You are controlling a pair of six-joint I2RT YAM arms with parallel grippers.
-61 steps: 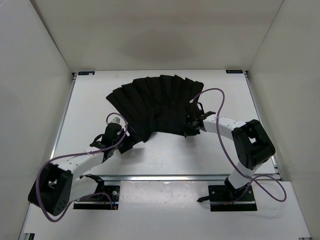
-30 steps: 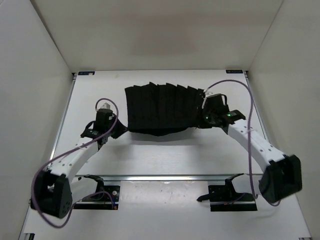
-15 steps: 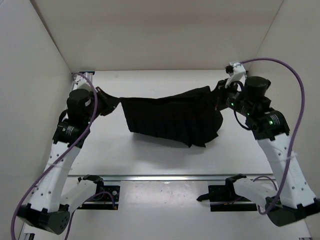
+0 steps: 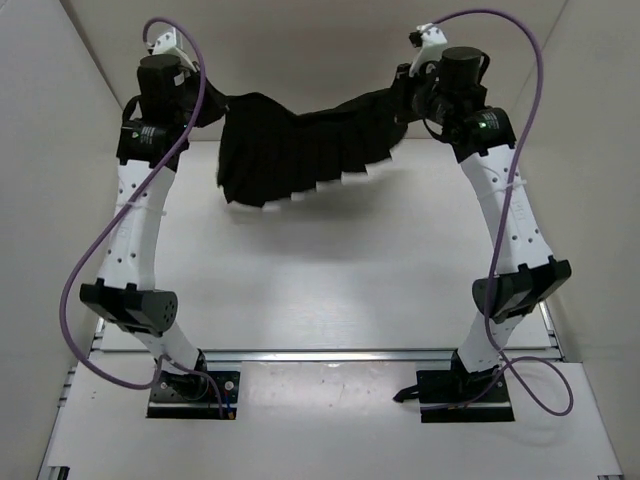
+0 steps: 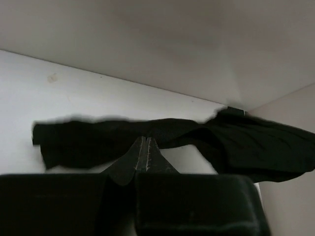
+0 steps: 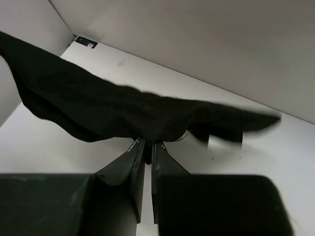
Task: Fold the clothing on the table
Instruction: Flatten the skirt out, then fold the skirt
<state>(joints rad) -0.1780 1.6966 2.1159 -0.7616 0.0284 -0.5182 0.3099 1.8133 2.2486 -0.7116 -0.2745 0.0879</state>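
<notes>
The clothing point(image 4: 300, 140), a black pleated garment, hangs in the air above the far part of the white table point(image 4: 330, 270), stretched between both raised arms. My left gripper point(image 4: 208, 107) is shut on its left end and my right gripper point(image 4: 400, 98) is shut on its right end. The cloth sags in the middle and its pleated hem hangs lowest at the left. In the left wrist view the clothing point(image 5: 206, 140) runs across beyond the closed left gripper point(image 5: 144, 139). The right wrist view shows the clothing point(image 6: 98, 110) bunched at the tips of the right gripper point(image 6: 146, 144).
Pale upright walls point(image 4: 70, 120) close in the table on the left, back and right. Metal rails point(image 4: 330, 352) run along the table's edges, and the arm bases point(image 4: 190, 385) are bolted at the near edge. Purple cables point(image 4: 560, 110) loop from both arms.
Both arms have risen high and moved toward the back wall, lifting the clothing off the table. It now hangs stretched between them in the air.
</notes>
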